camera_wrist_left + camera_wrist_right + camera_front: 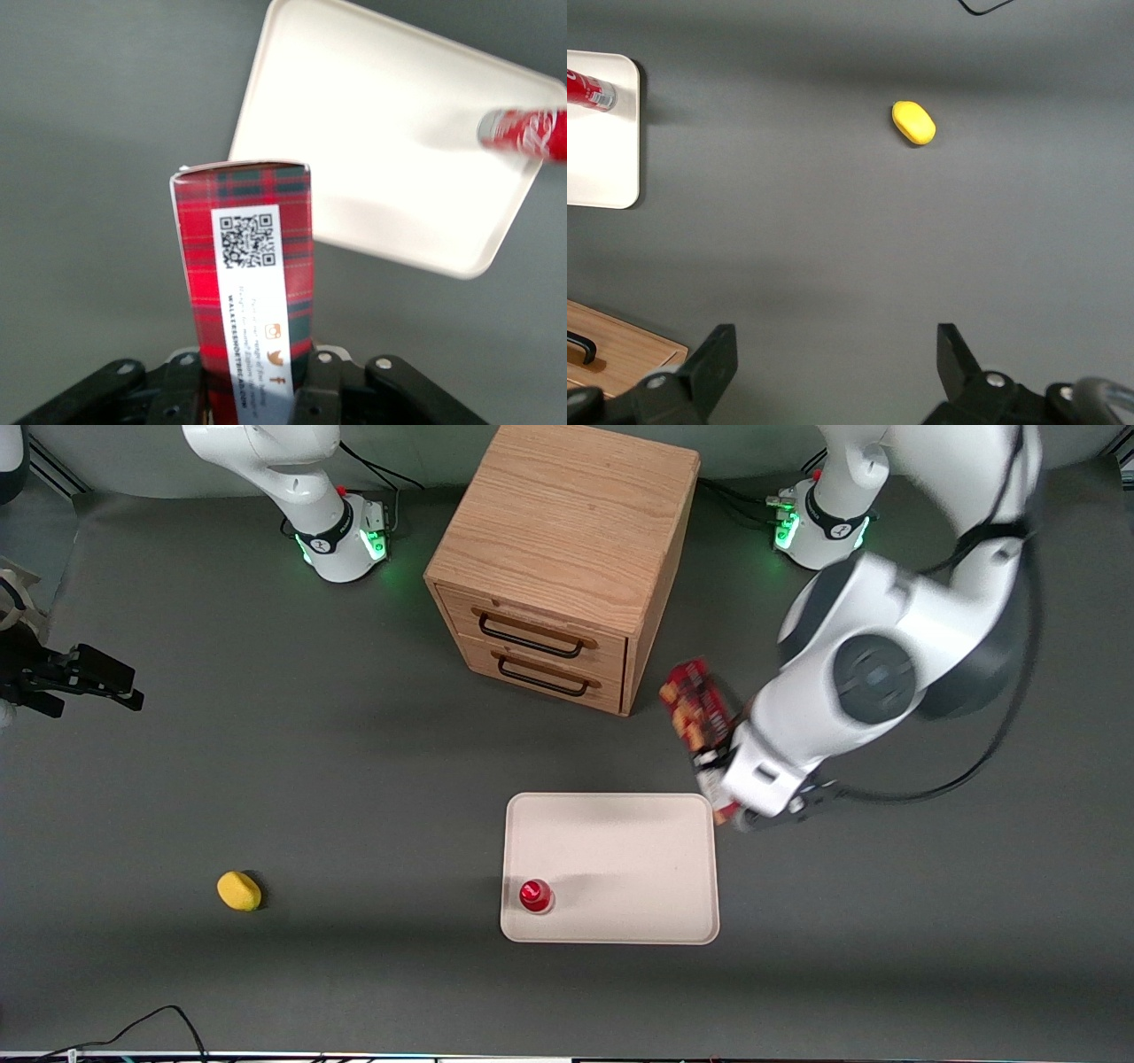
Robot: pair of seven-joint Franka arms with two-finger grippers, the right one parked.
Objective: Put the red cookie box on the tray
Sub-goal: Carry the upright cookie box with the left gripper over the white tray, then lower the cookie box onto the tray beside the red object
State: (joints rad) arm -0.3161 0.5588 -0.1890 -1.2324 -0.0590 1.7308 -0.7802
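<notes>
One yellow lemon-like object [239, 891] lies alone on the grey desk [354, 762], toward the parked arm's end and close to the desk's front edge. One wooden drawer cabinet [567, 558] stands near the desk's edge farthest from the front camera, about midway along it; it has two drawers, each with one dark handle.

One cream-white tray [620, 841] lies flat on the desk, nearer the front camera than the cabinet. On it stands one small red can-like thing with a silvery end [535, 895], in the tray's corner nearest the front camera on the parked-arm side. The remainder of the tray's surface is bare.

One red cookie box [700, 717] is held off the desk, just beside the tray's corner that lies toward the working arm and the cabinet; it is not on the tray. From the front it slants, one end near the cabinet's lower front corner, the other end covered by the arm. In the left wrist view the red cookie box [248, 292] rises between the two black fingers, plaid side and white QR label showing, with the tray [372, 133] lying past its free end.

The one working hand [722, 784] is clamped on the box's end, one finger [182, 390] pressed against each long side.
</notes>
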